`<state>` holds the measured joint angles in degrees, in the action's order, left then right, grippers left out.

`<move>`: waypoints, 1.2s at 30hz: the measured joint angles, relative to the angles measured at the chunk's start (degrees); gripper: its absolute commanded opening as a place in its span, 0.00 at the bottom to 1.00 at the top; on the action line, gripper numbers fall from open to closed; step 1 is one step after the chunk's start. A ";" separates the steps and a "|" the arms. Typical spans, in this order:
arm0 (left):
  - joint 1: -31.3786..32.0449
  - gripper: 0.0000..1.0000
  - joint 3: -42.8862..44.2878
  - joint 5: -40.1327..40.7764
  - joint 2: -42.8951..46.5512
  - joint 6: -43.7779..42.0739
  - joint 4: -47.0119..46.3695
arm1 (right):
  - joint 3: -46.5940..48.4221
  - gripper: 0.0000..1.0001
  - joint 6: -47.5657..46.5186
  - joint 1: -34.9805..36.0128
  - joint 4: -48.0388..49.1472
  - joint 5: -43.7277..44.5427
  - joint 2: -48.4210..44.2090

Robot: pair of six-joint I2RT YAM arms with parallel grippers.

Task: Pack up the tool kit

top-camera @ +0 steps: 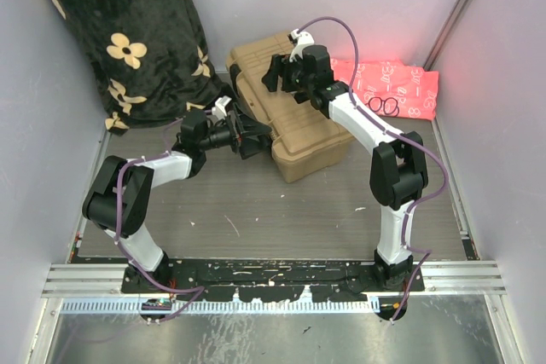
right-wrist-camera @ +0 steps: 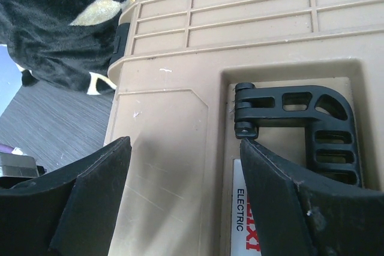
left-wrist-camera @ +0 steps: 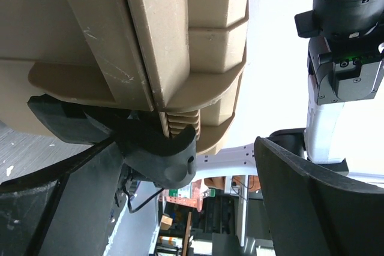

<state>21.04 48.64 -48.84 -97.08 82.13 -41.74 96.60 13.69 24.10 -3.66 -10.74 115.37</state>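
The tool kit is a tan toolbox point(top-camera: 300, 144) that lies on the table with its ribbed lid point(right-wrist-camera: 180, 58) up. The black handle point(right-wrist-camera: 312, 124) lies folded in its recess on top. My right gripper point(top-camera: 275, 74) point(right-wrist-camera: 183, 148) hovers open over the lid beside the handle's hinge, with nothing between its fingers. My left gripper point(top-camera: 256, 135) point(left-wrist-camera: 189, 169) is open at the box's left front side. A black latch point(left-wrist-camera: 165, 157) on the box edge point(left-wrist-camera: 180, 40) sits close to its left finger, and a wide gap is left to the right finger.
A black floral blanket point(top-camera: 136, 31) point(right-wrist-camera: 60, 22) is piled at the back left, touching the box. A pink patterned cloth point(top-camera: 392, 87) with black rings on it lies at the back right. Walls close in both sides and the back.
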 measured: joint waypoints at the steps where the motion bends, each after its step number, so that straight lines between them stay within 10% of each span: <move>1: 0.00 0.88 0.13 -0.13 0.00 0.00 0.00 | 0.00 0.80 0.00 0.00 0.00 0.00 0.00; 36: 0.28 0.63 4.94 -0.87 0.13 -4.39 11.67 | 0.15 0.80 0.09 -0.20 -0.35 0.02 0.00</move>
<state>21.32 53.58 -49.71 -96.95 77.73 -30.06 96.75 13.78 23.90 -4.01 -10.72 115.37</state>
